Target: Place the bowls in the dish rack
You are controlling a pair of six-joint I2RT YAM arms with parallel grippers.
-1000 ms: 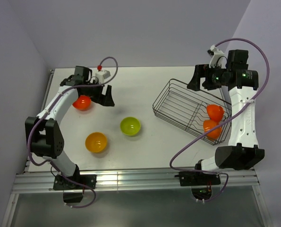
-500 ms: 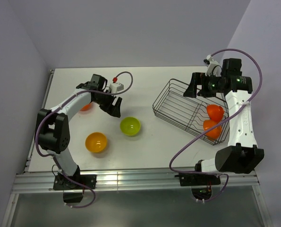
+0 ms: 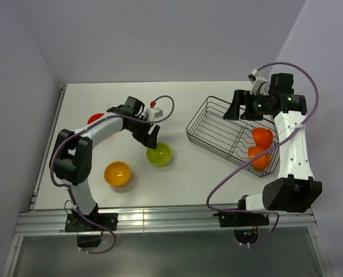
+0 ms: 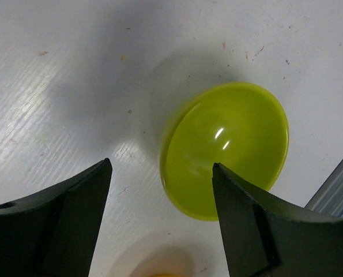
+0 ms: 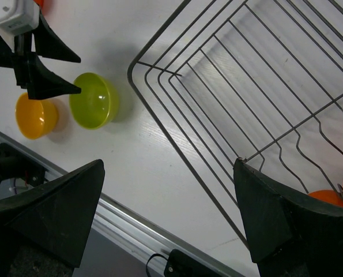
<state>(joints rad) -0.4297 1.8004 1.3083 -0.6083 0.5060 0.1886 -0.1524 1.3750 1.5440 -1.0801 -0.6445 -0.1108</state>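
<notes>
Two bowls loaded: a red-orange bowl [image 3: 262, 137] and a second red-orange bowl [image 3: 256, 157], tipped on edge, touching, at the right end of the dish rack [image 3: 217, 124]
Dish rack: dark wire basket lying at an angle on the right half of the white table [image 3: 177, 104]; its left part holds nothing
Lime green bowl [image 4: 229, 147]: upright on the table, left of the rack and apart from it
Left gripper [image 3: 152, 138]: jaws apart, hanging right over the lime green bowl, which shows between its fingers; nothing gripped
Right gripper [image 5: 169, 164]: spread wide, holding nothing, above the rack
Yellow-orange bowl [image 3: 117, 173]: upright, near the table's front, left of the green one
Third red-orange bowl [image 3: 94, 119]: far left, partly hidden behind the left arm
</notes>
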